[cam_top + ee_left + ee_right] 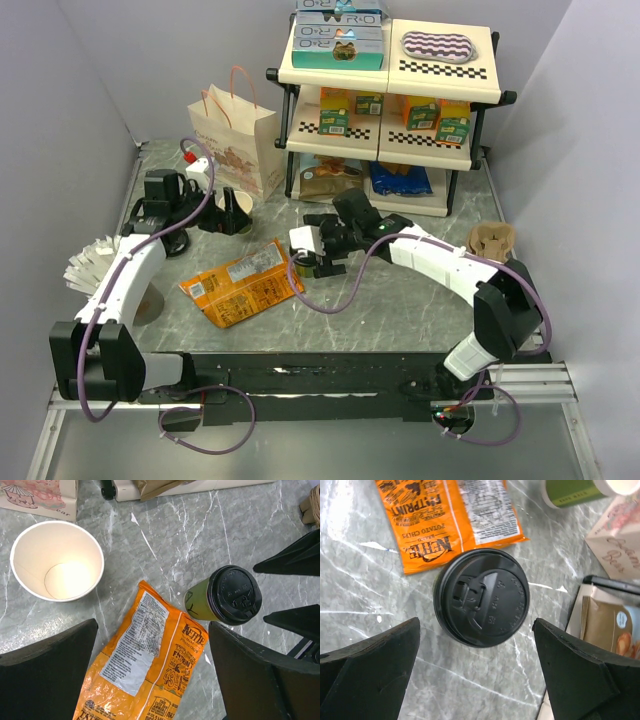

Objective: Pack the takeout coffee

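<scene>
A grey, white-veined marble tabletop (400,320) is enclosed on three sides by pale walls. Both claws are spread wide, and nothing is held by either. The right gripper (476,622) is poised directly above the takeout coffee (481,597), so that the black lid is framed between its two dark fingers (370,670); a clear gap is left on each side and the cup is not touched. The coffee is stood lid-up on the marble, its dark green wall being visible from the left wrist camera. Just beside it, an orange chip bag (450,515) is laid flat, one corner nearly reaching the cup. The left gripper (152,626) is held over the far end of that chip bag, with its fingers parted either side of it and no contact made. Further out, a lidless cup (57,560) with a cream interior is stood upright on the table, apart from the chip bag. Close behind it a paper bag (235,140) with pink handles is stood upright. To the right of the paper bag, a three-tier shelf unit (390,110) stocked with boxes and packets is placed against the back wall. A brown cardboard cup carrier (492,240) is set near the right wall.
</scene>
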